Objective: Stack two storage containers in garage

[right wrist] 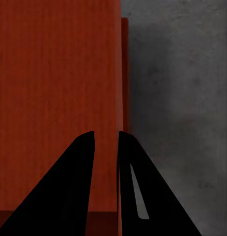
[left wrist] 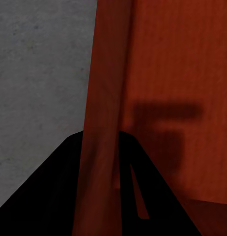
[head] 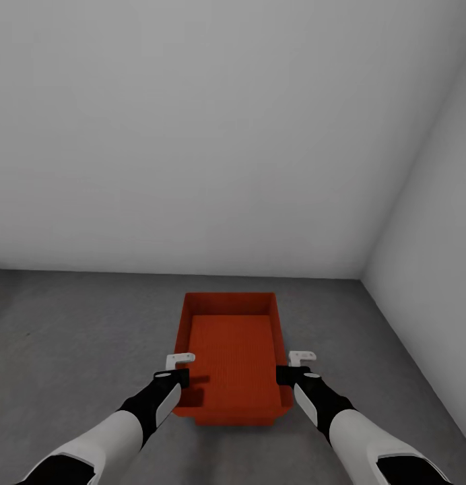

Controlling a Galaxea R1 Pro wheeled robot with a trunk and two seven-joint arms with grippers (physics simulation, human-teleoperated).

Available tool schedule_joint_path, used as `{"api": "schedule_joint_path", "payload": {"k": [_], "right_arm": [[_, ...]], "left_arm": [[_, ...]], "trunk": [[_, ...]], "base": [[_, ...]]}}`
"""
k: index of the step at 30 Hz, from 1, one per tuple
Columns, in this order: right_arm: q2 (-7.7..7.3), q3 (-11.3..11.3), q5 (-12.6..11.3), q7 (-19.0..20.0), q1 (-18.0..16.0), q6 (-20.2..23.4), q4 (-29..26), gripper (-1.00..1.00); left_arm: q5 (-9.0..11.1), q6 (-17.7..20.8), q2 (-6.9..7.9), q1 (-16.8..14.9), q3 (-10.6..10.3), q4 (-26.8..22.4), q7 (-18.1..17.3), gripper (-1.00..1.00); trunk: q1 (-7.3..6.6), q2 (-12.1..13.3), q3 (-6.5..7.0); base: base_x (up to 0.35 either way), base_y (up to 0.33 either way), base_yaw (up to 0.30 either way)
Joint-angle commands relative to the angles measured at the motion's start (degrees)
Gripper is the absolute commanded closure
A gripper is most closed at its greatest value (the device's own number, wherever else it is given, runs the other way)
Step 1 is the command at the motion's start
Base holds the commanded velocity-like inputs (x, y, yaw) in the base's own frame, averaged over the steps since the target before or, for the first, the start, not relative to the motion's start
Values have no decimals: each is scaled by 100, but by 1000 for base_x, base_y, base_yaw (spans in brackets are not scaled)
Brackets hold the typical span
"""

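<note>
Down at the bottom of the head view, both my arms reach forward and meet the storage container (head: 233,357) at its long sides. My left gripper (head: 176,369) pinches the left wall near the front corner, and in the left wrist view the dark fingers (left wrist: 59,191) sit either side of that red-orange wall, so it's clamped on it. My right gripper (head: 295,367) does the same on the right wall; the right wrist view has its fingers (right wrist: 69,191) narrowed onto the thin rim. That open red-orange bin sits just below the middle of the frame over the grey speckled floor (head: 71,337), can't tell if it's touching down. Beyond it, plain white-grey walls (head: 192,135) meet in a corner at the right.
</note>
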Motion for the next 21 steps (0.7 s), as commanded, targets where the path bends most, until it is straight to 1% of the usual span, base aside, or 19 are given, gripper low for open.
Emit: {"api": "schedule_joint_path", "payload": {"k": [1, 21], "right_arm": [[-8, -131, -14, 0, 1, 32, 1, 100], [-15, -131, -14, -1, 1, 32, 1, 100]], "left_arm": [[-77, -101, 255, -5, 345, -33, 49, 100], [-70, -101, 246, -5, 339, -21, 49, 100]], "trunk": [[0, -3, -5], [0, -3, -5]], "base": [[0, -60, 0], [0, -5, 0]]}}
